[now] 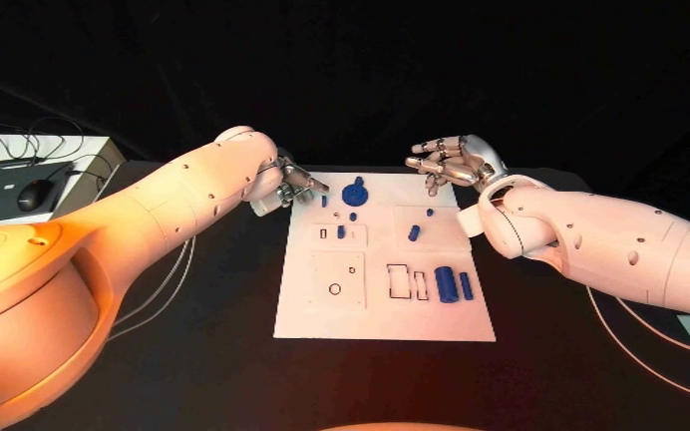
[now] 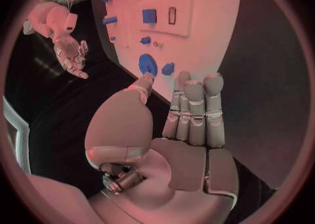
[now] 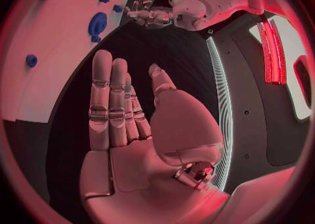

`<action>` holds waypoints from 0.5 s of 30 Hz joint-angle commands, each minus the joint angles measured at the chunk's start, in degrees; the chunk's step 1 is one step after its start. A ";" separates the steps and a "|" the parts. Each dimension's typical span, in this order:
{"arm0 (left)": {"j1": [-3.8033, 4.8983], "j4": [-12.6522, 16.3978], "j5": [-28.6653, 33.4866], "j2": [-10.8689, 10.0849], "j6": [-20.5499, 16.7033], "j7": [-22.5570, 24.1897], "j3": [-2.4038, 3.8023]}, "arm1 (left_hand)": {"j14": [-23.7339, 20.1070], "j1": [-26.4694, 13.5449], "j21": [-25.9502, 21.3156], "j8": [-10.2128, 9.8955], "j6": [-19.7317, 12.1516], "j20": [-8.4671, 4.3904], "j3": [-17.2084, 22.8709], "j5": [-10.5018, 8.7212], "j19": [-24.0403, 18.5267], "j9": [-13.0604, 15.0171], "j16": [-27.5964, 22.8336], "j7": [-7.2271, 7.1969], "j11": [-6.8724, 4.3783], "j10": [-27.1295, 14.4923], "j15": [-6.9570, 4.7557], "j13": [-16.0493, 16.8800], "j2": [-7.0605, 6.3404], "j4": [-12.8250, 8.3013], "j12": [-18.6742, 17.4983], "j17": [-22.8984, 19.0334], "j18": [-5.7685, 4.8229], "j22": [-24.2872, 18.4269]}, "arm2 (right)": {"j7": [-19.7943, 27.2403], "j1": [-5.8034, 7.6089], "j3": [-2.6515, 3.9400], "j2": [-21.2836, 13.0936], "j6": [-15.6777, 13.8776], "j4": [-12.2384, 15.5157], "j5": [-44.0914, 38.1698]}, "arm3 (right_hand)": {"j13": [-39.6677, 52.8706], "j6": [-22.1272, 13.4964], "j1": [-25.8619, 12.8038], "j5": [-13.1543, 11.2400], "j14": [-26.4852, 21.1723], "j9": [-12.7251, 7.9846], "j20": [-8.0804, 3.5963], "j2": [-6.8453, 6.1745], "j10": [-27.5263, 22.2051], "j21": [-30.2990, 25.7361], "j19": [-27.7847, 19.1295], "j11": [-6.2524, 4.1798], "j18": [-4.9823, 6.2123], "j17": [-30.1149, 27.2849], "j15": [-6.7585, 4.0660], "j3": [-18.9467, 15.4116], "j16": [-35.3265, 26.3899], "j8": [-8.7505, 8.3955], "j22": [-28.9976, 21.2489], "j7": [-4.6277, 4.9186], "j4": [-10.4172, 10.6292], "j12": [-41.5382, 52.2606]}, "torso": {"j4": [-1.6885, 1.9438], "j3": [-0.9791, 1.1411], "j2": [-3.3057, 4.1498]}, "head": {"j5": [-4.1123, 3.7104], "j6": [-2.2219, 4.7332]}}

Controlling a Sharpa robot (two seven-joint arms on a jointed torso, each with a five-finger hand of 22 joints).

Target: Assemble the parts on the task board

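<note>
- The task board (image 1: 386, 326), a white plate, lay flat in the middle of the black table (image 1: 575, 371), its long side running away from the robot.
- On the near part of the board, toward the robot's right, two blue cylinders (image 1: 446, 281) lay side by side, just beside two outlined rectangular slots (image 1: 407, 282); a square panel with a small oval hole (image 1: 339, 280) lay to their left.
- Farther along the board, a small blue part (image 1: 414, 232) sat in the right-hand recessed panel, and a smaller blue piece (image 1: 341, 232) sat in the left-hand one.
- At the far edge of the board lay a round blue part with a tab (image 1: 355, 192); a small blue peg (image 1: 433, 188) lay near the far right corner.
- The left hand (image 1: 289, 187) hovered just beside the board's far left corner, fingers extended and apart, holding nothing; the left wrist view showed its empty palm (image 2: 190, 155).
- The right hand (image 1: 449, 162) hung above the far right corner, fingers loosely spread, empty; its bare palm (image 3: 131, 145) appeared in the right wrist view.
</note>
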 commanded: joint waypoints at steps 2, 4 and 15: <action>0.05 -0.25 0.73 0.51 1.62 0.85 -0.14 | 0.24 -0.49 1.02 0.05 0.36 -0.02 0.24 0.01 0.51 0.19 0.53 -0.37 -0.33 0.35 -0.14 0.44 -0.07 0.29 0.25 0.17 0.64 0.64 | 0.92 0.04 0.07 0.19 0.19 0.01 0.18 | -0.09 -0.05 -0.21 0.25 -0.37 -0.03 0.05 0.27 -0.06 0.18 -0.49 -0.14 1.17 0.04 0.08 0.02 0.31 -0.40 0.05 0.24 -0.21 -0.18 | -0.01 0.02 0.06 | -0.06 -0.02; 0.03 -0.47 0.85 0.74 1.90 0.87 -0.35 | 0.26 -0.44 1.12 -0.01 0.41 -0.04 0.23 0.01 0.52 0.22 0.60 -0.38 -0.34 0.39 -0.16 0.55 -0.05 0.26 0.26 0.21 0.62 0.72 | 0.90 0.05 0.07 0.28 0.19 -0.02 0.17 | -0.09 -0.05 -0.21 0.25 -0.37 -0.03 0.05 0.27 -0.06 0.18 -0.49 -0.14 1.17 0.04 0.08 0.02 0.31 -0.40 0.05 0.24 -0.21 -0.18 | -0.03 0.01 0.11 | -0.09 -0.01; -0.14 -1.34 1.11 1.38 2.01 1.03 -1.26 | 0.20 0.25 1.96 -0.31 0.62 -0.09 0.29 0.01 0.62 0.47 1.02 -0.38 -0.40 0.41 -0.20 1.24 0.65 -0.70 0.22 0.48 0.51 1.43 | 0.86 0.09 0.09 0.48 0.22 0.05 0.13 | -0.08 -0.01 -0.26 0.23 -0.31 -0.02 0.03 0.31 -0.02 0.24 -0.44 -0.19 1.18 0.08 0.05 0.03 0.41 -0.36 0.11 0.19 -0.31 -0.10 | -0.32 0.04 0.40 | -0.20 -0.03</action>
